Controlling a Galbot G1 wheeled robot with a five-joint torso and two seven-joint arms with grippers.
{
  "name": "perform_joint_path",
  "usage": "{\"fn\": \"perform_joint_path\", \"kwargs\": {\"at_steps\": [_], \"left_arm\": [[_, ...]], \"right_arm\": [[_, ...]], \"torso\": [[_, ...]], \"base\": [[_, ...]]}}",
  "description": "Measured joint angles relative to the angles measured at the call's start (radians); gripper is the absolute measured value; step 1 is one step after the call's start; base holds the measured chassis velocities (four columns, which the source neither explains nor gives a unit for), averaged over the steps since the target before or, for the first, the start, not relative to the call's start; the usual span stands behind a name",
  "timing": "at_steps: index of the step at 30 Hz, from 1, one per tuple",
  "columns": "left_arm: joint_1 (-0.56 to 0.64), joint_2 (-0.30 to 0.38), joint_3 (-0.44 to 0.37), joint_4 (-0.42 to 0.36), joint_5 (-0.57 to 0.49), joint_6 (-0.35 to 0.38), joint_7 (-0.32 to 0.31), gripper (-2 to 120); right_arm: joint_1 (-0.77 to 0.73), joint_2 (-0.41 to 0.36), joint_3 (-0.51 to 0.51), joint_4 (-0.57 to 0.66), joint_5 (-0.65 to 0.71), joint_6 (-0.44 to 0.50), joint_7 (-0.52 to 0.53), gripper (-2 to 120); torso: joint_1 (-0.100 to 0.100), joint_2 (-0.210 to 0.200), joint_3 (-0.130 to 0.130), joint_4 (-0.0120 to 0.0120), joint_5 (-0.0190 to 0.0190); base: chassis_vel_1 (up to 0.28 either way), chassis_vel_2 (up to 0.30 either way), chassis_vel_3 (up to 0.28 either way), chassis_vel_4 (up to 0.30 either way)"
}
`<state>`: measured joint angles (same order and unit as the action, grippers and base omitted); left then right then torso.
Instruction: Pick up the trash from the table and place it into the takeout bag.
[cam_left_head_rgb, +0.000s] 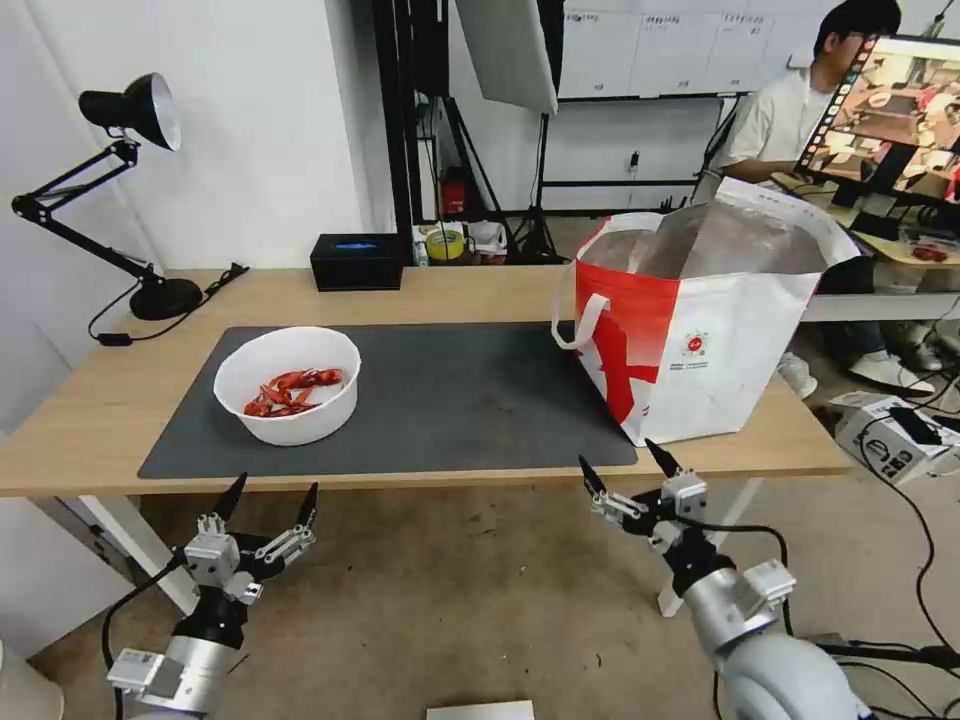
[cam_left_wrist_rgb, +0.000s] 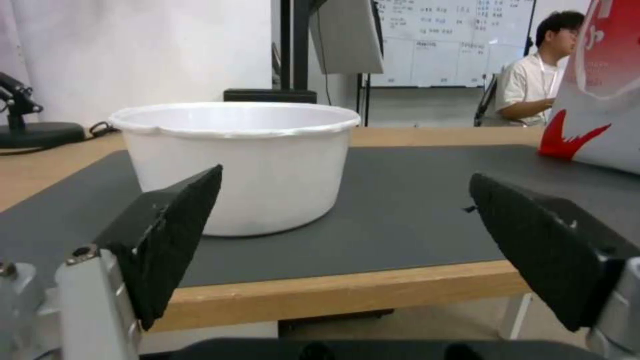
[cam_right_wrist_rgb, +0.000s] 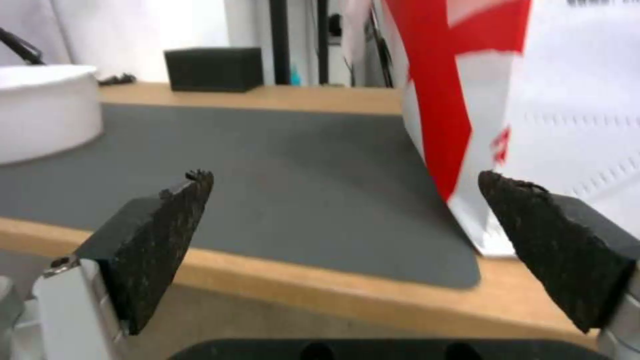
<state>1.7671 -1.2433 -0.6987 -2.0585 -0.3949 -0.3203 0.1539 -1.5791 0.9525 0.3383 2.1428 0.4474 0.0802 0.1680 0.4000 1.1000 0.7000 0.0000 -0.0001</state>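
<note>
We judge that the task is at its beginning or between two pickups: nothing is held, and the white bowl (cam_left_head_rgb: 288, 384) stands on the grey mat (cam_left_head_rgb: 460, 400) of the table (cam_left_head_rgb: 90, 420), not yet in the bag. It is on the left part of the mat, well apart from the takeout bag (cam_left_head_rgb: 700, 330), which stands upright at the right end of the table, partly on the mat's corner.

Inside the bowl we see red crayfish shells (cam_left_head_rgb: 293, 390) lying at the bottom; the bowl is far from full. The bag has its mouth open and shows silver lining, but what lies inside it we cannot tell.

Our left gripper (cam_left_head_rgb: 268, 502) is held a little above table height at the near edge, in front of the bowl, with its jaws spread wide and empty. Our right gripper (cam_left_head_rgb: 628, 470) is also above table height at the edge, near the front corner of the bag, jaws released and empty too.

What is left, as we see it: the bowl must be lifted and carried to the bag.
</note>
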Motion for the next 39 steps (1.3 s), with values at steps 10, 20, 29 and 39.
{"fn": "perform_joint_path", "kwargs": {"at_steps": [10,20,29,39], "left_arm": [[-0.005,-0.004,0.01,0.017,0.007,-0.006,0.001,100],[-0.025,-0.001,-0.003,0.043,-0.001,0.012,-0.005,100],[-0.129,0.133,-0.058,-0.01,-0.164,0.185,-0.136,100],[-0.255,0.411,-0.089,-0.039,-0.418,0.449,-0.272,100]], "right_arm": [[0.003,0.023,-0.028,-0.051,-0.004,-0.006,0.011,100],[0.002,0.025,-0.033,-0.054,-0.001,-0.011,0.001,100],[0.003,0.024,-0.033,-0.054,0.001,-0.012,0.0,100],[0.004,0.024,-0.033,-0.053,0.002,-0.012,0.0,100]], "torso": [[0.0,0.0,0.0,0.0001,0.0],[0.0,0.0,0.0,0.0002,-0.0001],[0.0,0.0,0.0,0.0001,0.0001],[0.0,0.0,0.0,0.0,0.0001]], "base": [[0.0,0.0,0.0,0.0],[0.0,0.0,0.0,0.0],[0.0,0.0,0.0,0.0],[0.0,0.0,0.0,0.0]]}}
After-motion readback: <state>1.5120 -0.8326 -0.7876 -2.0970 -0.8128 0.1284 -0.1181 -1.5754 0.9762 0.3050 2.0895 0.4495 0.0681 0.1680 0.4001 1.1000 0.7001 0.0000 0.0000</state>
